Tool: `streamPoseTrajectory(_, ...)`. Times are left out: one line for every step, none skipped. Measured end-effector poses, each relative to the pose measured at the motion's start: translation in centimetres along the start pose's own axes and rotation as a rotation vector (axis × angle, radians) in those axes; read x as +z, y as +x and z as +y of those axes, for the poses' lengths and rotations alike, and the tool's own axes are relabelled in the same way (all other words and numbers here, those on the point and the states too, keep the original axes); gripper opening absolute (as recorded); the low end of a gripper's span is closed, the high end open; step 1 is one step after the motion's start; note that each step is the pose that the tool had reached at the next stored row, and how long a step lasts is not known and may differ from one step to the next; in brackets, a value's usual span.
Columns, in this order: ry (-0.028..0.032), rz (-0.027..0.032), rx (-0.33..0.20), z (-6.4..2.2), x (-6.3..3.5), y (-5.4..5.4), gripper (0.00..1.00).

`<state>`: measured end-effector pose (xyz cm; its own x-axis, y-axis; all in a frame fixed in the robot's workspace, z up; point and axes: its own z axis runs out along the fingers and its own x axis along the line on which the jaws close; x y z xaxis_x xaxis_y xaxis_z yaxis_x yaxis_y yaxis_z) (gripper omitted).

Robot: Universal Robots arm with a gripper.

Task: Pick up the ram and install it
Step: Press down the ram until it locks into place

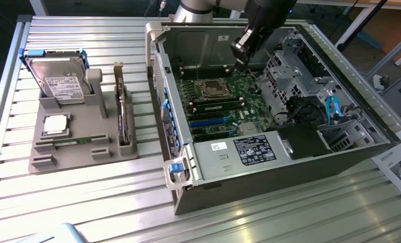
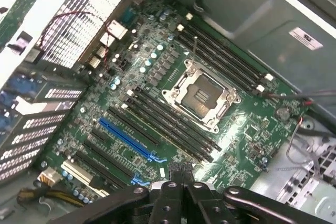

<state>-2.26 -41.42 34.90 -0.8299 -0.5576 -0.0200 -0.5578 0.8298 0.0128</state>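
I count one open computer case (image 1: 268, 152) at centre right, one grey holder (image 1: 72, 136) at left carrying one hard drive (image 1: 60, 81), one processor chip (image 1: 56, 124), one expansion card (image 1: 121, 114) and one ram (image 1: 75, 142) stick lying along its lower edge. My pincer (image 2: 178, 178) hangs closed and empty over the motherboard (image 2: 173, 103).

The arm (image 1: 268, 15) reaches down, its gripper (image 2: 178, 184) with jaws closed together
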Motion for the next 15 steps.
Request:
streamPoseTrajectory(0.0004,-0.0004,0.023,0.0,0.0,0.0,0.1)
streamPoseTrajectory(0.0009,-0.0007,0.048,0.0,0.0,0.0,0.1)
streamPoseTrajectory(0.0014,-0.001,0.073,0.0,0.0,0.0,0.1)
streamPoseTrajectory(0.002,-0.0013,0.098,0.0,0.0,0.0,0.1)
streamPoseTrajectory(0.0024,-0.0016,0.12,0.0,0.0,0.0,0.1)
streamPoseTrajectory(0.0027,-0.0018,0.135,0.0,0.0,0.0,0.1)
streamPoseTrajectory(0.0031,-0.0021,0.159,0.0,0.0,0.0,0.1)
streamPoseTrajectory(0.0036,-0.0023,0.18,0.0,0.0,0.0,0.1)
streamPoseTrajectory(0.004,-0.0026,0.2,0.0,0.0,0.0,0.1)
streamPoseTrajectory(0.0045,-0.003,0.226,0.0,0.01,0.0,0.1)
streamPoseTrajectory(0.0051,-0.0034,0.259,0.0,0.01,0.0,0.1)
streamPoseTrajectory(0.0056,-0.0036,0.277,0.0,0.01,0.0,0.1)
streamPoseTrajectory(0.006,-0.0039,0.297,0.0,0.01,0.0,0.1)
streamPoseTrajectory(0.0063,-0.0041,0.315,0.0,0.01,0.0,0.1)
streamPoseTrajectory(0.0067,-0.0044,0.332,0.0,0.01,0.0,0.1)
